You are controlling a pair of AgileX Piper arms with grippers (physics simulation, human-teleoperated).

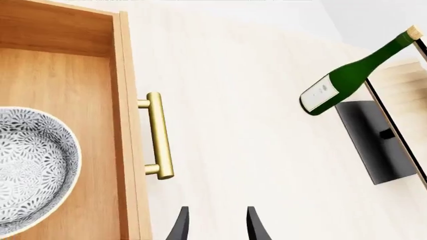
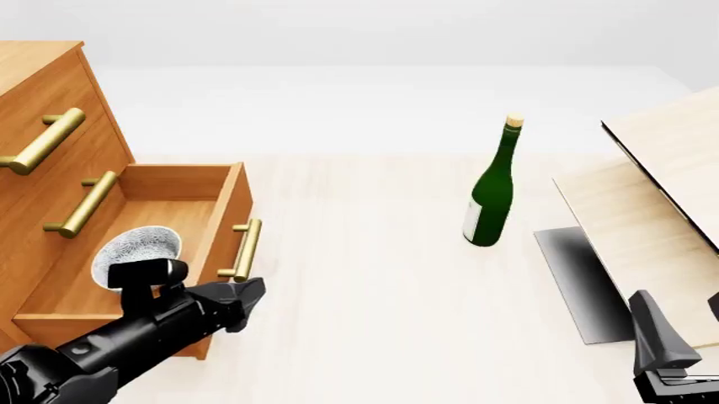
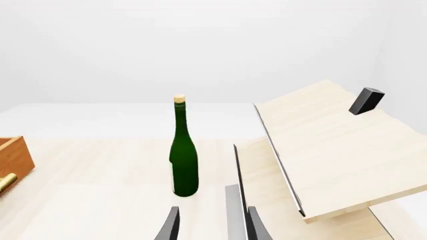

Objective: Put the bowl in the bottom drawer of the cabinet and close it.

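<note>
1. Left gripper (image 1: 213, 225), in its wrist view: we see the two fingertips parted with nothing between them, so it is released. The bowl (image 1: 30, 167) sits on the floor of the open bottom drawer (image 1: 73, 100). The brass handle (image 1: 159, 135) lies between the bowl and the gripper, near the fingertips, and its bar runs along the drawer front, roughly in line with the way the fingers point.

2. Front view: we see the left gripper (image 2: 238, 301) just outside the drawer front, close beside the lower end of the handle (image 2: 244, 250), and the bowl (image 2: 137, 250) behind it, inside the drawer (image 2: 191, 181). The drawer stands pulled well out of the cabinet (image 2: 45, 84). We judge that the bowl is placed and only the closing is left: a push on the drawer front toward the cabinet. The left arm is much the nearer; the right gripper (image 2: 663, 349) is well apart, across the table near the board.

3. Right wrist view: our right gripper (image 3: 210, 225) shows parted, empty fingertips facing the bottle (image 3: 184, 160) and the board (image 3: 333, 150), with only a corner of the drawer (image 3: 15, 160) at the picture's edge.
</note>
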